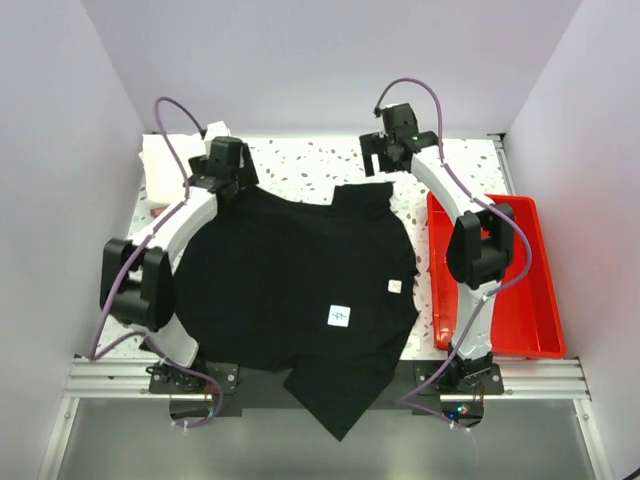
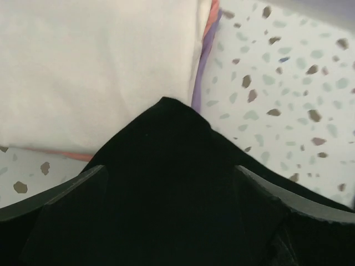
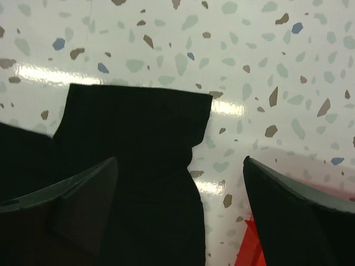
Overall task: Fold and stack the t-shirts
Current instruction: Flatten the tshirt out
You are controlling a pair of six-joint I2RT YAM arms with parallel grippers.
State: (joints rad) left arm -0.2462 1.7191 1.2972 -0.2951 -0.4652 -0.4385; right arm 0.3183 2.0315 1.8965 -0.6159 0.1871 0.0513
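Finding large black cloth t-shirt (image 1: 290, 290) flat on speckled table (image 1: 310, 160), fingers of left gripper (image 2: 166, 185) and right gripper (image 3: 180, 191) spread wide over its far corners, pinching nothing: flattening judged complete, first fold next, requiring fresh pinches at the sleeve edges.

Lit brightly and evenly from above in the top view, with only soft, faint shadows. Streaked with white glare on the glossy desk (image 3: 50, 75) in the right wrist view. Crushed to near-featureless dark across the black t-shirt (image 1: 290, 280). Slightly soft around the jaws in both wrist views.
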